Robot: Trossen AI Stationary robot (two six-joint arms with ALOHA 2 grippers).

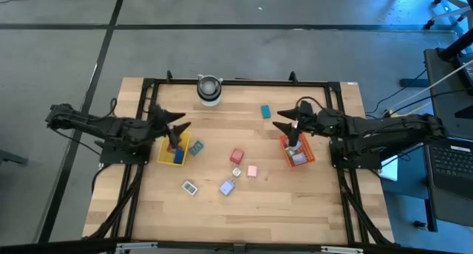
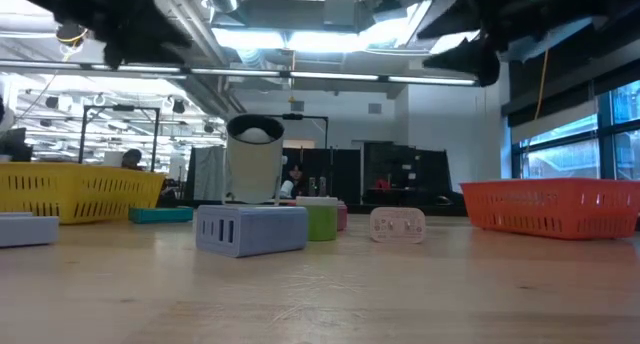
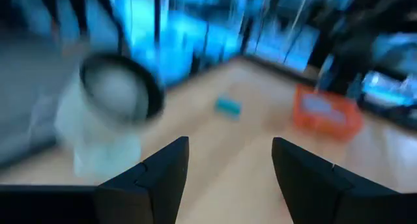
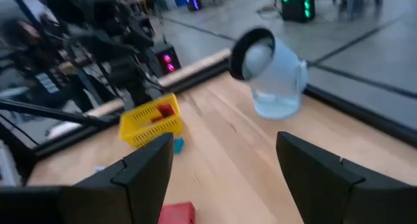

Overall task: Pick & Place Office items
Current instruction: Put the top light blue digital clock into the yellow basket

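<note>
**Both grippers open and empty above their trays, loose items mid-table**

Left gripper (image 1: 179, 126) hangs over the yellow tray (image 1: 162, 155) on the table's left side. Fingers (image 3: 163, 178) spread apart, nothing between them. Yellow tray holds a blue piece (image 1: 178, 156) and a red piece (image 4: 165, 111); the rest of its contents are too small to tell.

Right gripper (image 1: 281, 127) sits over the orange tray (image 1: 309, 155) on the right side. Fingers (image 4: 144, 167) also wide apart, nothing gripped. Something pale lies inside the orange tray; can't tell what.

Loose office items on the wooden table (image 1: 251, 210):
- teal block (image 1: 265, 111) toward the far edge, between the cylinder and the right gripper
- small teal piece (image 1: 195, 147) just beside the yellow tray
- red block (image 1: 236, 156) near the middle
- pink block (image 1: 252, 171) and a small white piece (image 1: 236, 171) close by it
- lavender block (image 1: 227, 186) toward the near side; the low view shows slots on its face
- white piece (image 1: 190, 186) left of the lavender one

Grey-white cylinder (image 1: 209, 89) stands upright at the far edge, apart from everything.

Low view shows a person far off in the room behind the table.
</note>
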